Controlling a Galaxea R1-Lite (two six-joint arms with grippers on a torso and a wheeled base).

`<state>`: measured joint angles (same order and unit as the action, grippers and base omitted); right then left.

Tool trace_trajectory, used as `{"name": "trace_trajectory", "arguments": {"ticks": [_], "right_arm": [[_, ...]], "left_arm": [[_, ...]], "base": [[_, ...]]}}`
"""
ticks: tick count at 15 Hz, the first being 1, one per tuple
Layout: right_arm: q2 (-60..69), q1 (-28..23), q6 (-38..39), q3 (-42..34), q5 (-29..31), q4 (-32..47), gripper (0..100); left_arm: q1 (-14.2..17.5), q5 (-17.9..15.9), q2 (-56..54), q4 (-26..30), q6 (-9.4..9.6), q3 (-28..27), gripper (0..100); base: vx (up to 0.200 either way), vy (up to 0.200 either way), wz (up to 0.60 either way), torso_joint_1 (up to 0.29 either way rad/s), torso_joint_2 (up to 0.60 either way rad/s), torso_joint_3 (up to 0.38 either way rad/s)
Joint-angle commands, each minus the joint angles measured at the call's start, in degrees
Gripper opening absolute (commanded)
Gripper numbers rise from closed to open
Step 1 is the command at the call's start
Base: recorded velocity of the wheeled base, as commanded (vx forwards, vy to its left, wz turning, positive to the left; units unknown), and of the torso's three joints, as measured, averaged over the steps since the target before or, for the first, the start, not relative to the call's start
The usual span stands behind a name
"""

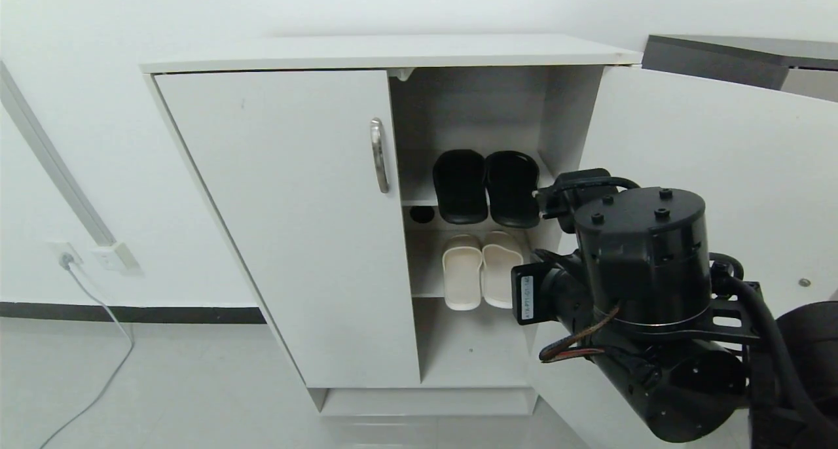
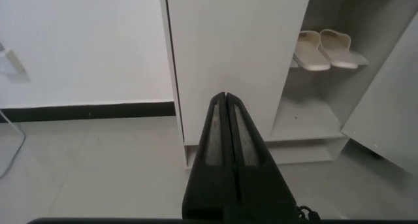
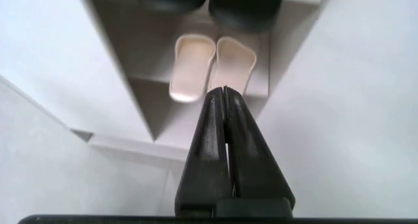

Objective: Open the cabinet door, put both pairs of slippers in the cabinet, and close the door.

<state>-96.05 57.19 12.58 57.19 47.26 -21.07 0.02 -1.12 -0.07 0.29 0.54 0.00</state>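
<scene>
The cabinet [image 1: 393, 51] fills the middle of the head view, its right door [image 1: 707, 167] swung open toward the right edge and its left door [image 1: 281, 220] closed. Inside, the black slippers [image 1: 486, 188] sit side by side on the upper shelf [image 1: 416, 190], the cream slippers [image 1: 479, 270] on the middle shelf [image 1: 425, 275] just below. The left tool [image 2: 226, 98] and the right tool [image 3: 225, 92] each have their fingers pressed together, holding nothing.

A plain white wall [image 1: 98, 30] faces me and meets a pale, glossy floor [image 1: 196, 383] along a dark skirting strip [image 1: 131, 314]. Left of the white cabinet [image 1: 393, 46], a duct [image 1: 46, 154] slants down the wall to a socket [image 1: 65, 258]. Its grey cable [image 1: 85, 285] trails onto the floor. A grey slab [image 1: 733, 53] juts out behind the cabinet's right corner.
</scene>
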Motion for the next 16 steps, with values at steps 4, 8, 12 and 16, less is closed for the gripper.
{"name": "trace_trajectory", "arguments": {"ticks": [4, 8, 12, 16], "right_arm": [[-0.01, -0.15, -0.1, -0.76, 0.02, -0.2, 0], [-0.01, -0.15, -0.36, -1.55, 0.02, -1.0, 0], [-0.19, -0.15, -0.36, -1.64, 0.02, -1.0, 0], [-0.45, -0.23, -0.36, -2.08, 0.02, -1.0, 0]], "left_arm": [[0.06, -0.02, 0.07, 0.06, -0.01, 0.0, 0], [0.06, -0.02, 0.07, 0.06, -0.01, 0.0, 0], [0.06, -0.02, 0.07, 0.06, -0.01, 0.0, 0], [0.06, -0.02, 0.07, 0.06, -0.01, 0.0, 0]], "base": [[-0.2, 0.0, 0.0, 0.005, 0.0, 0.005], [-0.15, 0.0, 0.0, 0.002, 0.0, 0.001], [0.0, 0.0, 0.0, 0.0, 0.0, 0.0], [0.0, 0.0, 0.0, 0.0, 0.0, 0.0]]}}
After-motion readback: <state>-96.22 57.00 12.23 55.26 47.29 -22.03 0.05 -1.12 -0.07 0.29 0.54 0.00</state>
